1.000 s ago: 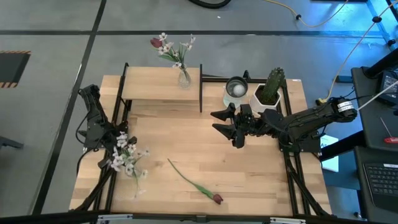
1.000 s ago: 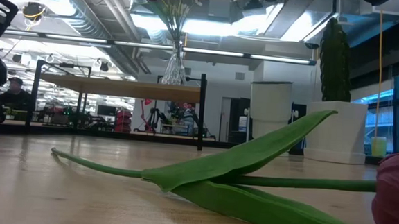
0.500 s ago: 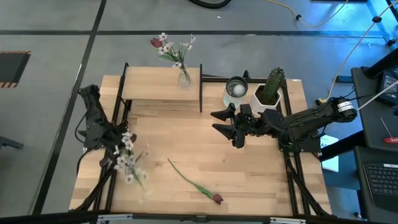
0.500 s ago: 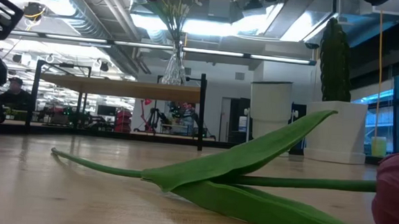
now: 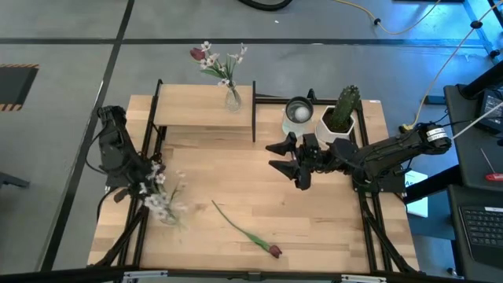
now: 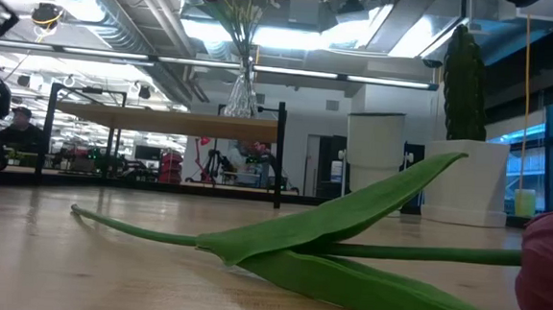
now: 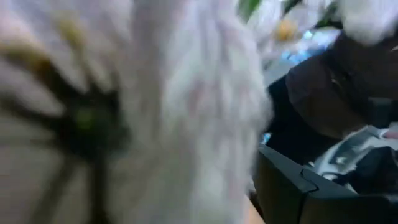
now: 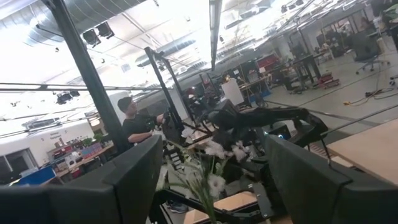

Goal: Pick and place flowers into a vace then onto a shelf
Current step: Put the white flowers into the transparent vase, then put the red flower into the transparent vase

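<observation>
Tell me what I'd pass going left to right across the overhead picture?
Left tool with white flowers → vase on the shelf → tulip → right tool → cactus.

My left claw (image 5: 141, 182) holds up a white-blossom sprig (image 5: 161, 200); a red tulip (image 5: 245, 233) lies near; the shelf (image 5: 203, 111) carries a filled vase (image 5: 233, 97).

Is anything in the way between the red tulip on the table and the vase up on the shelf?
Nothing visible lies between. The tulip lies on bare table; the vase stands on the shelf, already holding flowers. The right tool hangs off to one side.
</observation>
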You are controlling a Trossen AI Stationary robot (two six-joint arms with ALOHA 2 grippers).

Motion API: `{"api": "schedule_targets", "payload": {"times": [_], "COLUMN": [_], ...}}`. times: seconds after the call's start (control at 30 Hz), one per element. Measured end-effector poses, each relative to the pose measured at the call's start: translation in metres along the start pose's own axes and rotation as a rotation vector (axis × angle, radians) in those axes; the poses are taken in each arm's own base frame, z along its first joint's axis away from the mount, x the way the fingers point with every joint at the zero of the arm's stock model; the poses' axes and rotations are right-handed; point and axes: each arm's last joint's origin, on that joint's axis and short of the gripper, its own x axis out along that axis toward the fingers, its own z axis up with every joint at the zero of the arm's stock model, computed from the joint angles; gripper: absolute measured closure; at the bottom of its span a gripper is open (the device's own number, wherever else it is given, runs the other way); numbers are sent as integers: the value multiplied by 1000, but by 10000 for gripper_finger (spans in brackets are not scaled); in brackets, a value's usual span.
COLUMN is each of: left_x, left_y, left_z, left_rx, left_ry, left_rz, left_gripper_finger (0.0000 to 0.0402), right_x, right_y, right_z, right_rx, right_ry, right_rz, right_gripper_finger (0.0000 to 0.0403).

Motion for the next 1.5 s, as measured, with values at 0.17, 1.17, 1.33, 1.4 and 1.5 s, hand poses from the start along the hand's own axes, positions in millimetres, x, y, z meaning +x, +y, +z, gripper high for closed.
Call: {"api": "schedule_targets", "payload": {"times": [0.17, 1.17, 1.33, 1.4, 1.5], "left_x": [-3, -108, -120, -118, -110], "left_y": [2, -23, -25, -28, -38], "left_z": [-5, 87, 101, 105, 112], "left_rx": [-121, -320, -254, -178, -96], "left_ry": [92, -198, -354, -336, -299], "left_rz": [9, 279, 386, 396, 314], "left_gripper_finger": [261, 398, 400, 400, 397], "right_x": [-1, -4, -5, -5, -5], "right_y": [4, -3, -3, -3, -3], "right_z": [-2, -25, -25, -26, -26], "right_rx": [2, -42, -46, -49, -51], "right_ry": [14, 243, 246, 250, 253], "right_rz": [11, -71, -72, -74, -75], "right_gripper_finger": [116, 116, 116, 116, 116]}}
